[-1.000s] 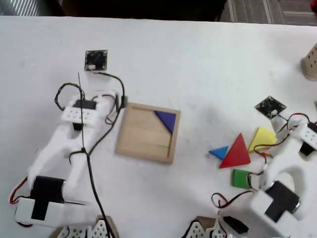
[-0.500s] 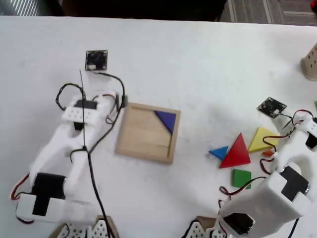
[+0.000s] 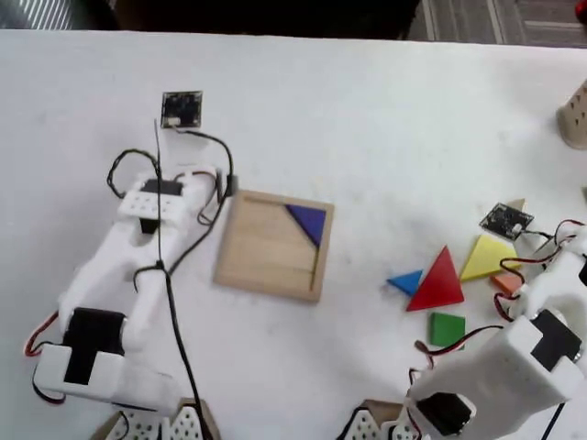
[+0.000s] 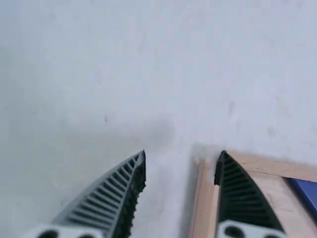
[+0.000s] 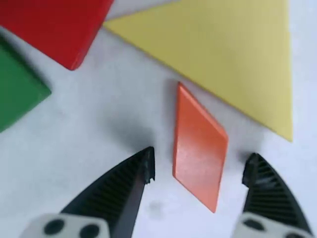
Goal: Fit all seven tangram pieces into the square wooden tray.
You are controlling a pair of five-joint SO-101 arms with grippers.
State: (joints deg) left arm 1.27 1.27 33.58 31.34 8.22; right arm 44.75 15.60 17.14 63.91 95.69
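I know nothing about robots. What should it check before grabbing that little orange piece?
1. Right tool open: ok.
2. Flat orange parallelogram piece between its fingers: ok.
3. Orange piece clear of the yellow triangle piece: cannot tell, a corner is very close.
4. Room in the square wooden tray: ok, one dark blue triangle piece inside.
5. Left tool clear of the tray: not ok, open at its corner.

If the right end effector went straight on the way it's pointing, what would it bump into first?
Most likely the small flat orange parallelogram piece, which lies between the open fingers of the right end effector. The big yellow triangle piece lies just beyond it. Depth is hard to judge.
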